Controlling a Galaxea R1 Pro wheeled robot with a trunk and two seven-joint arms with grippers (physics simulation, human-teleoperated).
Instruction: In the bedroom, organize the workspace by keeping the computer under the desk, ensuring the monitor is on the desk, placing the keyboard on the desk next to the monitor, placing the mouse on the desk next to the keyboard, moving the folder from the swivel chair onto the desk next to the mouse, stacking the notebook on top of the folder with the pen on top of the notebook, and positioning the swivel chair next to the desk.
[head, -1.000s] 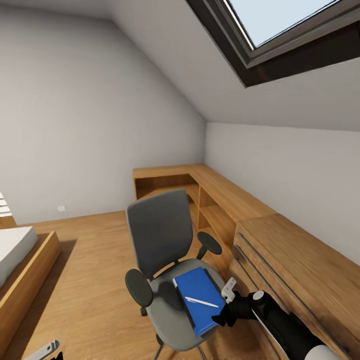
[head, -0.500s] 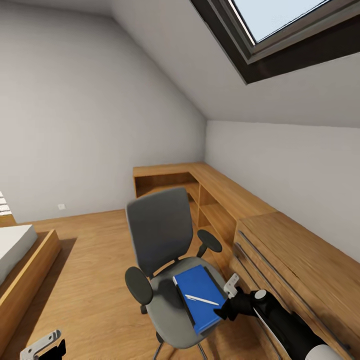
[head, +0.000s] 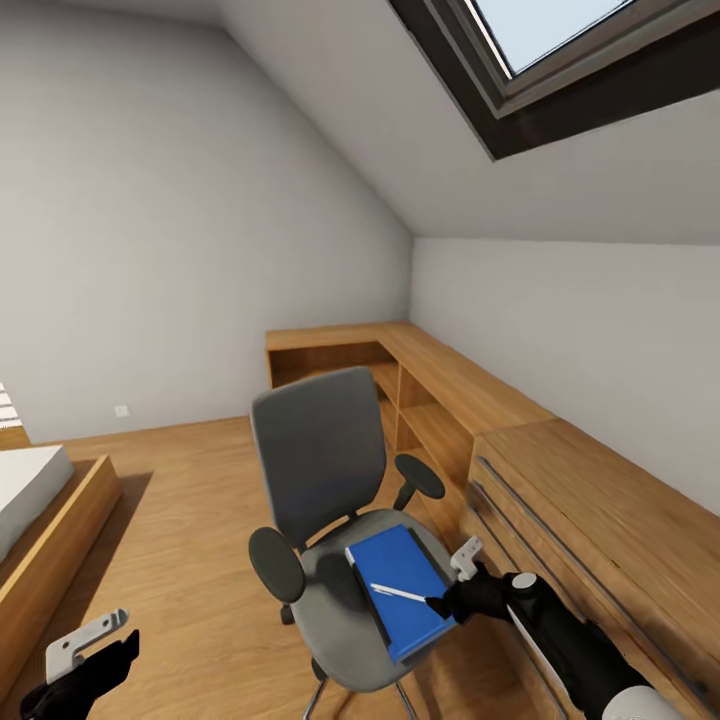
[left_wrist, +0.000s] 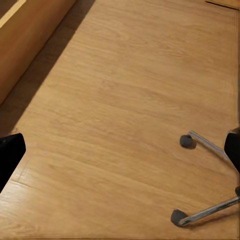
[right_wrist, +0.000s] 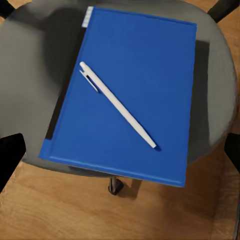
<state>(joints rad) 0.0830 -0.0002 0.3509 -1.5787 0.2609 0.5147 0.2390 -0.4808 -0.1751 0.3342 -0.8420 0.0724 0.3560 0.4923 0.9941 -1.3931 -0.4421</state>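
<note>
The grey swivel chair (head: 318, 470) stands mid-room with the blue folder (head: 400, 585) (right_wrist: 130, 95) flat on its seat. The white pen (head: 398, 593) (right_wrist: 117, 105) lies diagonally on the folder. A dark grey strip (right_wrist: 201, 95), which looks like the notebook, pokes out from under the folder's edge. My right gripper (head: 450, 582) (right_wrist: 121, 152) hangs open just above the folder's near edge, by the pen's tip, holding nothing. My left gripper (head: 88, 652) (left_wrist: 121, 152) is open low over the floor, left of the chair. Desk, computer, monitor, keyboard and mouse are out of view.
A light wood chest with steel handles (head: 590, 510) stands close on my right, behind the right arm. A low wooden shelf unit (head: 420, 390) runs along the far wall. A bed frame (head: 45, 540) is at the left. The chair's chrome legs and castors (left_wrist: 187, 141) spread over the wood floor.
My left gripper has risen further into view at the lower left. The right gripper has edged closer to the pen's tip. The view has tilted slightly.
</note>
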